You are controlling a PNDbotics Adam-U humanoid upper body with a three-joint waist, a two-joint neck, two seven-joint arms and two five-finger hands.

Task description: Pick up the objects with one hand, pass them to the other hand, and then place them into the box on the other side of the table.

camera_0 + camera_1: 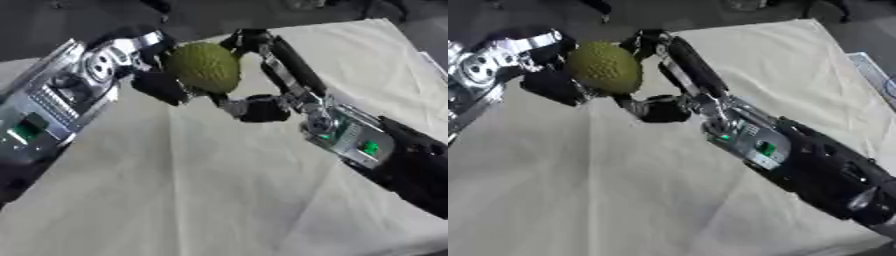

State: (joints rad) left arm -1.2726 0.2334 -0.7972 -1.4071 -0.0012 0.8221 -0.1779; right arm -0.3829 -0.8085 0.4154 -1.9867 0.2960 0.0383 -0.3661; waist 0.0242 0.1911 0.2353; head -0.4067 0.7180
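A green, bumpy, egg-shaped fruit (206, 67) hangs above the cloth between both hands. My left hand (160, 86) comes in from the left. Its dark fingers are curled against the fruit's left and lower side. My right hand (287, 72) reaches in from the right. Its long fingers run up the fruit's right side and hook over the top, and its thumb (261, 108) sits just below. Both hands touch the fruit. The fruit's far side is hidden.
A cream cloth (219, 190) with creases covers the table. Its far edge runs along the top against dark floor. In the right eye view, the pale edge of a flat thing (875, 75) shows at the right border.
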